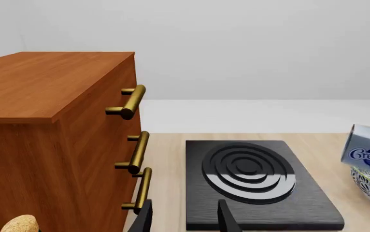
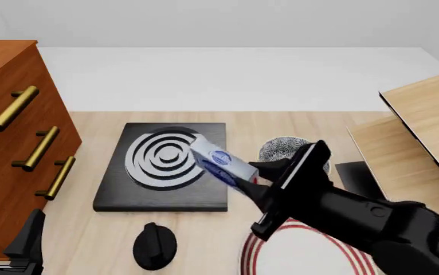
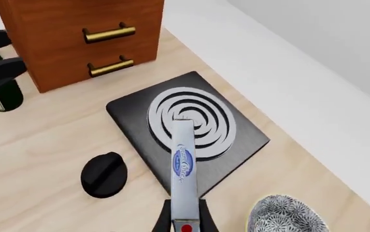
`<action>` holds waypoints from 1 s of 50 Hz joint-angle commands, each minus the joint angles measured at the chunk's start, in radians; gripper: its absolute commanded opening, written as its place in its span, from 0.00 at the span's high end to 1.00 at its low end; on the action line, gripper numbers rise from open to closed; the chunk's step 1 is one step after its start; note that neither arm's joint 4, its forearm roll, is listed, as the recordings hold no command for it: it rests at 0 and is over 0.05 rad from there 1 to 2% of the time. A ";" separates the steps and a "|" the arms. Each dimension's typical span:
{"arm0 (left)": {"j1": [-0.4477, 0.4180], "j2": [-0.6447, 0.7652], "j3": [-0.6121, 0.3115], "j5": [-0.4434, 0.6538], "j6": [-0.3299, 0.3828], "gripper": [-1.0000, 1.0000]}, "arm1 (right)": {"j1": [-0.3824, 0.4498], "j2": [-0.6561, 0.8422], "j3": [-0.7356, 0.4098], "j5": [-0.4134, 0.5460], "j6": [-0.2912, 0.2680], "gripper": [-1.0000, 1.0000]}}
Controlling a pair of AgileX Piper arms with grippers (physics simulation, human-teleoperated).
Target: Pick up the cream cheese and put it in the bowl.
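My right end effector is clamped on the cream cheese, its two fingers pressing the flat box from either side at its near end, by the red mark. The box is lifted clear of the worktop, tilted, and reaches out over the near right corner of the black stove plate with its grey rings. In the front view the bowl sits just beyond and to the right of my right end effector, partly hidden by it; the box is beside the bowl, not in it. Below my right arm lies the white plate with red rings, and to the left of that a round black knob rests on the worktop.

My left end effector hangs near the wooden drawer cabinet with brass handles, its fingers parted and holding nothing. At the right edge of the worktop stands a pale wooden rack.
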 commanded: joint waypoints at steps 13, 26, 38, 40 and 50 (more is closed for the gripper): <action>0.000 0.000 0.000 0.000 0.000 0.00 | -0.211 -0.038 -0.043 0.134 0.009 1.00; 0.000 0.000 0.000 0.000 0.000 0.00 | -0.284 -0.067 -0.053 0.182 0.007 1.00; 0.000 0.000 0.000 0.000 0.000 0.00 | -0.351 -0.091 -0.065 0.233 -0.016 1.00; 0.000 0.000 0.000 0.000 0.000 0.00 | -0.360 -0.095 -0.064 0.238 -0.020 1.00; 0.000 0.000 0.000 0.000 0.000 0.00 | -0.404 -0.100 -0.044 0.243 -0.024 1.00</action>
